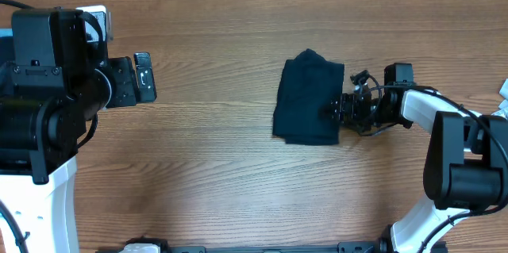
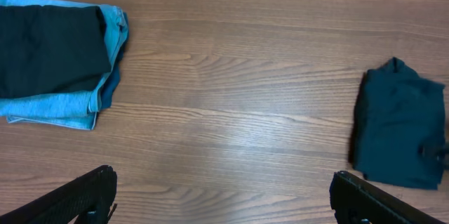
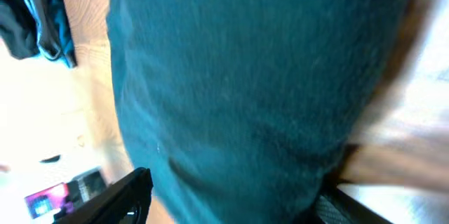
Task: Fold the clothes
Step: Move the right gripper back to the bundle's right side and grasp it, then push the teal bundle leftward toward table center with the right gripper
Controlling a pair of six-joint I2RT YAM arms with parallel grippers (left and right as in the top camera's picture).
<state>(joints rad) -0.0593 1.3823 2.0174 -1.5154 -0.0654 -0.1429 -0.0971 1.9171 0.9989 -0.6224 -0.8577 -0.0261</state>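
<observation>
A dark navy shirt point(image 1: 309, 98), folded into a small upright rectangle, lies right of the table's middle. My right gripper point(image 1: 336, 112) is at its right edge. In the right wrist view the shirt point(image 3: 245, 76) fills the frame and runs down between the two black fingers point(image 3: 123, 194), which stand wide apart; a strip of table shows between the right finger and the cloth. In the left wrist view, a stack of folded clothes point(image 2: 52, 59), dark navy on light blue denim, lies at the upper left, with the shirt point(image 2: 396, 129) far right. My left gripper point(image 2: 224, 206) is open over bare wood.
The left arm's black body point(image 1: 44, 94) covers the table's left side in the overhead view. A white object point(image 1: 503, 88) pokes in at the right edge. The right arm point(image 1: 460, 150) reaches in from the lower right.
</observation>
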